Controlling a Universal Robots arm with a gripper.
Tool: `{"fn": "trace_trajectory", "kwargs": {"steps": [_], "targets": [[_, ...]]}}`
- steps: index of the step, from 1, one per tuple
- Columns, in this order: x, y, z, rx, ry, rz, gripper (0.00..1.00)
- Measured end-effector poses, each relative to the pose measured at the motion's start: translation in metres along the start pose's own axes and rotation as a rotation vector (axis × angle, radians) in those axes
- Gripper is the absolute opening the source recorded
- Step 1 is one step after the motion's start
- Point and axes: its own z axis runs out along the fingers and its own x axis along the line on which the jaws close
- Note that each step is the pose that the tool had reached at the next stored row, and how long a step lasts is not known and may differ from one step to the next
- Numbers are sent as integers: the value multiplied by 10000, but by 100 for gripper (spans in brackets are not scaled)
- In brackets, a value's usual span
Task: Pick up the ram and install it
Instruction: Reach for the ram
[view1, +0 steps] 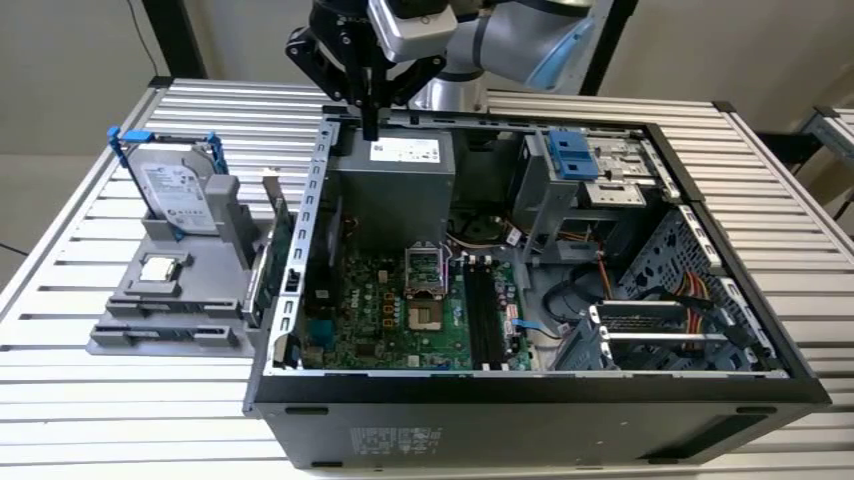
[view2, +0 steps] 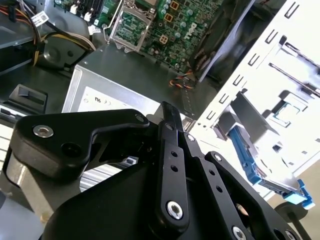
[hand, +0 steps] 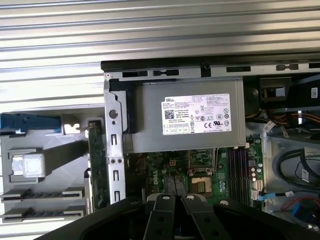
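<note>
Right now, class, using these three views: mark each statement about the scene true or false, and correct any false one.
1. The gripper hangs above the edge of the open computer case, next to the grey power supply. True.
2. The jaws grip the ram. False: they are shut on nothing.
3. The silver processor chip lies on the grey holder outside the case. True.
4. The hard drive sits inside the case. False: it stands upright in the holder, on the exterior view's left of the case.
</note>
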Motion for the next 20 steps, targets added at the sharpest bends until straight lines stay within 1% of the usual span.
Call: {"fn": "trace_trajectory", "kwargs": {"steps": [8,13,20], "targets": [[15,-1,0,0,0,0,0],[54,-5,-1,0,0,0,0],[91,-8,-1,0,2,1,0]]}}
